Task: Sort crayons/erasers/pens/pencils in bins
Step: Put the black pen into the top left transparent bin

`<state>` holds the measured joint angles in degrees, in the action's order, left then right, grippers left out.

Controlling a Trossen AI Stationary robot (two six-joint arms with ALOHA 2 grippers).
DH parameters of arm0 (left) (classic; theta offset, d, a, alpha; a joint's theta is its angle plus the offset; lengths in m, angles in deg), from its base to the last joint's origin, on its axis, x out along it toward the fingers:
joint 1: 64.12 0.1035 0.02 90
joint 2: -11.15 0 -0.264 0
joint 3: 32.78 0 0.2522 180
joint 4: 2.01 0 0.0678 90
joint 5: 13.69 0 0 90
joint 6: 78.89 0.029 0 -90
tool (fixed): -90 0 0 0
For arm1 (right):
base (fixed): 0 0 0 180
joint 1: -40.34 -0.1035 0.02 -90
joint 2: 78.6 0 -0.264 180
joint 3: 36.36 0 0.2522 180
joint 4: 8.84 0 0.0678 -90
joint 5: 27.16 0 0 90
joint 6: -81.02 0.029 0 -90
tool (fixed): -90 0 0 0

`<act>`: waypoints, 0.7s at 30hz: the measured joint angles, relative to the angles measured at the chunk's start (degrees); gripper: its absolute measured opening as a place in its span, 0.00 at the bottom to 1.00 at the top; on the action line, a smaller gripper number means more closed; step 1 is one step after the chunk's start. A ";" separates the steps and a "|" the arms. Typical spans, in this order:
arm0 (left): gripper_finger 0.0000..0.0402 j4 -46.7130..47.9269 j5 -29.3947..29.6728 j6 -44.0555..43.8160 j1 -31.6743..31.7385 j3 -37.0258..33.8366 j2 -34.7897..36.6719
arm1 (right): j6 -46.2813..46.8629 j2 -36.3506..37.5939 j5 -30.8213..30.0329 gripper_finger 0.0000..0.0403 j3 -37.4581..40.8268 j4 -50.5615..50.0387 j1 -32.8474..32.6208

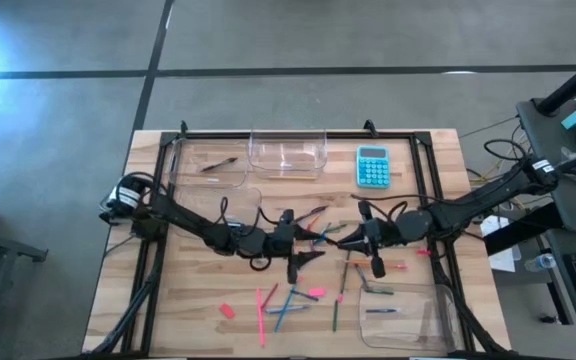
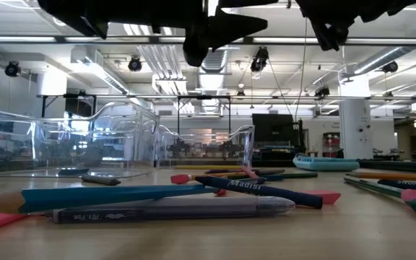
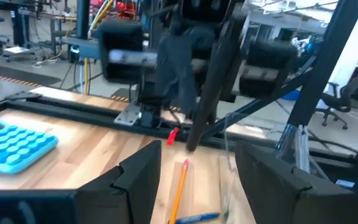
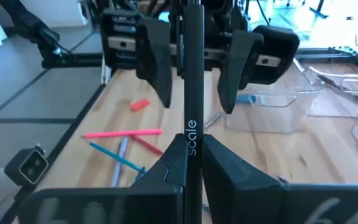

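The right gripper (image 4: 188, 163) is pinched tight on a slim black pen (image 4: 193, 74) printed with the word "scale", holding it upright over the middle of the wooden table (image 1: 193, 300). The left gripper (image 3: 197, 171) faces it close by with its fingers spread and nothing between them, the pen's top end reaching up between the two arms.

This looks like a hand-over or a carry to a bin. To do it well, I would keep the pen steady and vertical, let the spread fingers close squarely on the smooth barrel above the right grip, and release only once that hold is firm; a glossy round barrel can slip or twist.

Below the arms lies a scatter of thin coloured sticks, pink, blue and green, with a stubby pink eraser (image 1: 226, 311) near the front left. The bins (image 1: 288, 152) are clear, glossy plastic trays with rounded corners: two at the back left, a third in front of them under the left arm, and one at the front right (image 1: 408, 318), each holding an item or two. A turquoise calculator (image 1: 372, 166) sits at the back.
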<state>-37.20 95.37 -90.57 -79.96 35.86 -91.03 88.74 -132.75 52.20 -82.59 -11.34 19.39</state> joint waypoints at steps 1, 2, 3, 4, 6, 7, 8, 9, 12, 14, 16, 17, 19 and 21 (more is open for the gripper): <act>0.49 -0.10 -0.11 0.04 0.00 0.75 -0.49 | -0.25 -0.57 0.00 0.05 0.02 0.31 0.00; 0.51 0.08 -0.19 0.08 0.00 1.14 -0.64 | -0.42 -1.20 0.02 0.05 0.03 0.85 0.00; 0.52 0.45 -0.18 0.13 0.00 1.53 -0.65 | -0.81 -1.69 0.06 0.05 0.03 1.20 0.00; 0.54 0.41 -0.19 0.17 0.00 1.90 -0.68 | -0.96 -2.23 0.06 0.05 0.03 1.54 0.00; 0.57 -0.15 -0.17 0.21 0.04 2.30 -0.90 | -1.09 -3.24 0.07 0.05 0.03 2.49 0.00; 0.58 -0.07 -0.14 0.22 0.05 2.38 -0.95 | -1.15 -3.62 0.07 0.05 0.03 2.76 0.00; 0.60 0.06 -0.14 0.22 0.08 2.64 -1.01 | -1.17 -4.11 0.07 0.05 0.05 3.13 0.00; 0.61 0.08 -0.14 0.24 0.09 2.91 -1.06 | -1.23 -4.52 0.07 0.05 0.05 3.65 0.00; 0.64 -0.15 -0.12 0.26 0.09 3.36 -1.00 | -1.25 -5.56 0.09 0.05 0.05 4.73 0.00; 0.64 0.09 -0.12 0.35 0.09 3.41 -1.00 | -1.21 -6.15 0.09 0.05 0.05 5.43 0.00; 0.64 0.04 -0.09 0.48 0.09 3.41 -1.00 | -1.18 -6.88 0.08 0.05 0.05 6.69 0.00; 0.63 -0.02 0.03 0.46 0.09 3.41 -1.00 | -1.16 -7.10 0.09 0.05 0.05 7.23 0.00; 0.60 0.21 0.99 0.44 0.06 3.39 -1.01 | -1.17 -7.49 0.09 0.05 0.05 7.80 0.00; 0.56 0.28 1.25 0.44 0.09 3.36 -1.28 | -1.17 -7.66 0.09 0.05 0.05 7.79 0.00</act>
<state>-36.93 96.61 -90.14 -79.87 39.22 -92.30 87.56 -140.40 52.29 -82.55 -3.55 19.39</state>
